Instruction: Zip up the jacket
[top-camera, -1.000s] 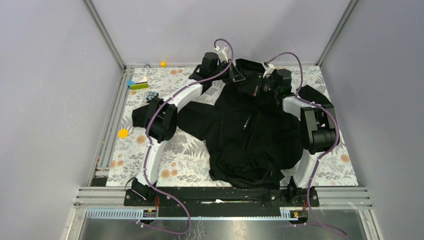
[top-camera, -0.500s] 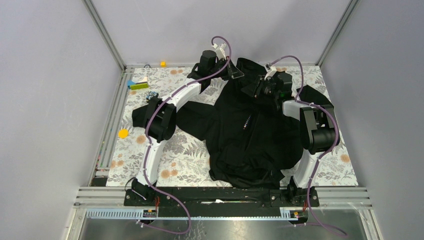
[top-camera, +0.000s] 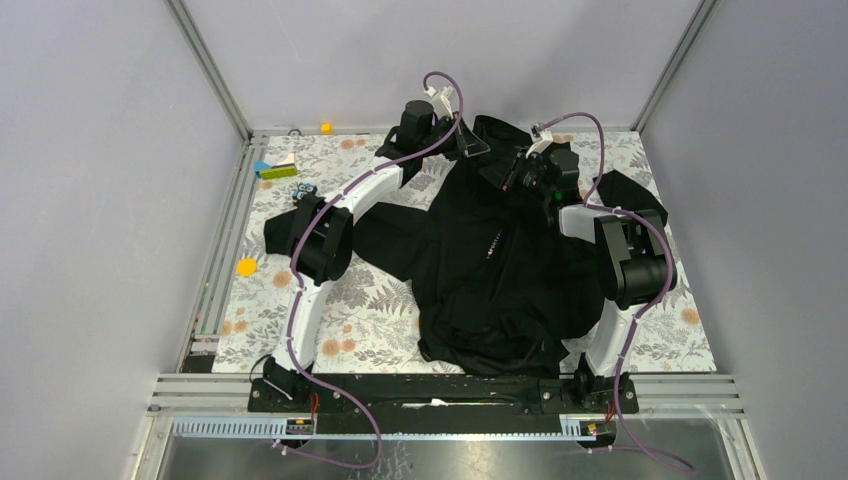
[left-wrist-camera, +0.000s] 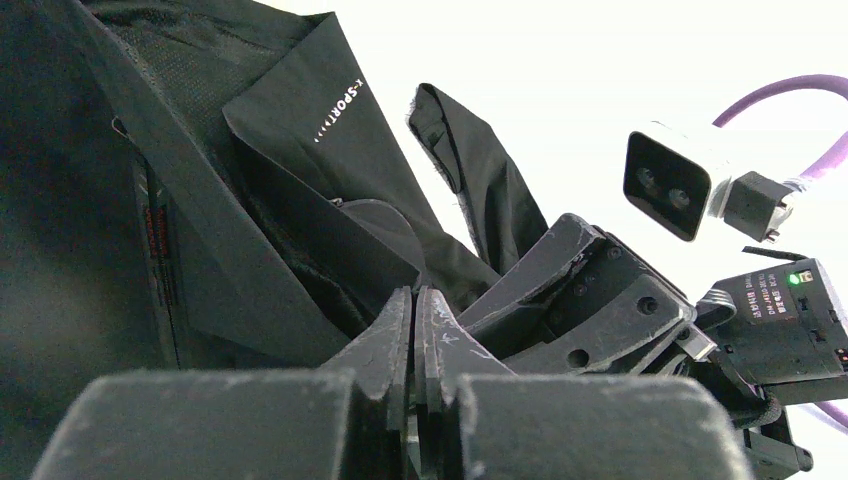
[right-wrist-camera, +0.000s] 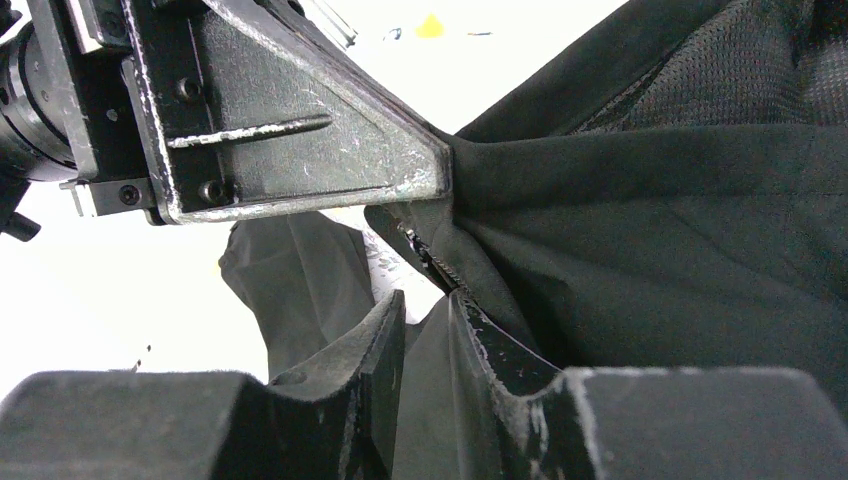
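Location: large black soft-fabric jacket (top-camera: 500, 270) lies spread across the floral-patterned table (top-camera: 370, 320), with its collar at the far side between both arms.
Left gripper (left-wrist-camera: 413, 297): fingers are pressed together on the collar edge, holding it taut.
Right gripper (right-wrist-camera: 428, 308): fingers stand slightly apart just below the zipper teeth (right-wrist-camera: 432, 258); whether they hold cloth cannot be told.
Step advice: probably the last stretch of zip at the collar. Hold the left pinch taut, seat the right fingers on the slider and pull straight along the teeth.
Writing: small white print (left-wrist-camera: 335, 110) reads roughly "X-SPORT", first letter unclear; red tag lettering (left-wrist-camera: 155, 235) is illegible.
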